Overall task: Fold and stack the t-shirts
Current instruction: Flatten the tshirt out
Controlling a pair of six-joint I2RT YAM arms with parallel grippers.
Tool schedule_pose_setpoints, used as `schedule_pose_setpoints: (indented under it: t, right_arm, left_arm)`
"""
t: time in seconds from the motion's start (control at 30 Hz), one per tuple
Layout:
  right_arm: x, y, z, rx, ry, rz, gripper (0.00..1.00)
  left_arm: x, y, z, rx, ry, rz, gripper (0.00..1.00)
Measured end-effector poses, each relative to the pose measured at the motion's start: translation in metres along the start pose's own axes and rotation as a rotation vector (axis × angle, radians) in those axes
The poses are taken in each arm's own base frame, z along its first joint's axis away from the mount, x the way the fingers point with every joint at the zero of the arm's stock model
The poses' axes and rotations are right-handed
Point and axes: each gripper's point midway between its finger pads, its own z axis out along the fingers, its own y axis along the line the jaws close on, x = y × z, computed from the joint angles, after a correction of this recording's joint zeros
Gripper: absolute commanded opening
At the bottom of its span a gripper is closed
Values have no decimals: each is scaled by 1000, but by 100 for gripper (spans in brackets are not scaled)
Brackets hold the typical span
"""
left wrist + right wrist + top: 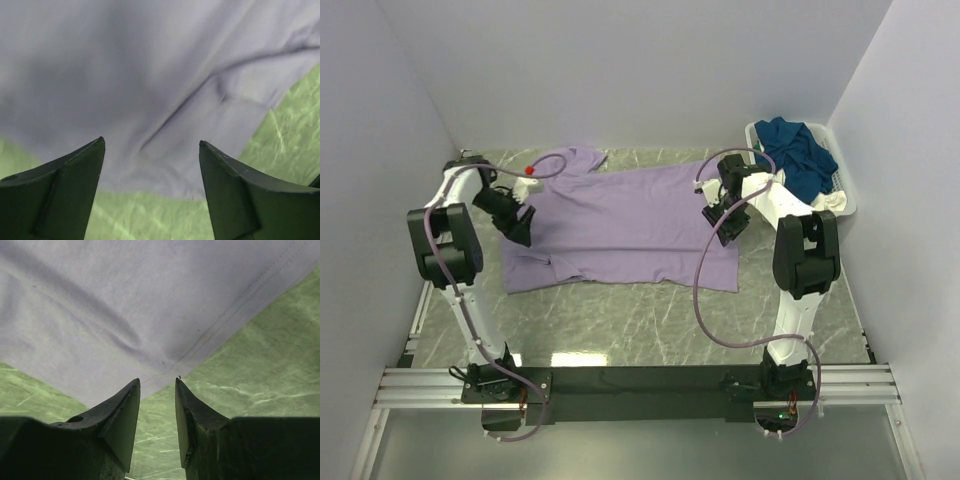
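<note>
- Top external view: a pale lilac t-shirt (620,225) lies spread flat across the middle of the green marble-patterned table (650,320), with one short sleeve reaching toward the far left corner.
- Only this view shows the white slatted basket (847,205) at the far right corner; a dark teal t-shirt (798,150) is heaped in it, with a bit of white cloth (832,200) at its near edge.
- The left gripper (518,225) hangs over the shirt's left side and the right gripper (725,228) over its right edge (both arms bend inward toward the cloth).
- A small red dot (530,170) shows on the left arm's cable; whether it is a marker or a cap cannot be told.
- Left wrist view: the fingers (75,170) stand wide apart with nothing between them, above a creased fold of lilac fabric near its edge, bare table showing beyond.
- Right wrist view: the fingers (125,410) are a narrow gap apart, pinching nothing, just at the shirt's border.
- This view alone shows the hem stitching (230,315), a fine double line running along the fabric's edge.
</note>
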Motion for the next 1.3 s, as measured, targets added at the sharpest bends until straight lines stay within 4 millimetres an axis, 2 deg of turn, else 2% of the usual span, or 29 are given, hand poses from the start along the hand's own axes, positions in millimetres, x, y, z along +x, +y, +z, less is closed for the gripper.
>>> schedule_pose_setpoints:
  t: [0.07,0.13,0.23,0.27,0.3,0.37,0.47,0.7,0.8,0.93,1.03,1.07,1.13,1.3]
  right_arm:
    - [0,3,-1,-13,-6,-1,41]
    - [2,7,0,-32,-7,-4,39]
    - [9,15,0,-67,7,-7,38]
    - [12,18,1,-78,12,-7,38]
    - [14,20,2,-87,17,-9,36]
    - [19,24,3,-106,31,-9,35]
    - [22,29,2,-129,41,-6,35]
    - [29,36,-2,-147,42,-4,34]
    - [33,38,-2,-150,49,-3,34]
    - [37,39,0,-151,62,-3,33]
    - [38,38,0,-146,64,-6,33]
    - [38,38,0,-146,63,-6,32]
    - [38,38,0,-144,64,-6,32]
    - [38,37,0,-143,64,-4,32]
  left_arm:
    - [6,4,-10,-15,-23,-22,75]
    - [7,-5,-20,-43,-54,4,72]
    - [8,-48,-29,-86,-71,120,67]
    - [4,-62,-26,-93,-70,179,65]
    - [1,-75,-24,-108,-74,245,58]
    - [0,-101,-15,-100,-61,343,51]
    - [-2,-117,5,-72,-28,416,53]
    - [21,-128,51,-86,78,429,54]
    - [24,-130,60,-95,116,430,53]
    - [24,-118,66,-132,137,414,50]
    - [26,-112,69,-147,153,406,40]
    - [27,-111,70,-149,159,401,33]
    - [28,-110,71,-153,163,398,29]
    - [23,-109,67,-157,159,402,33]
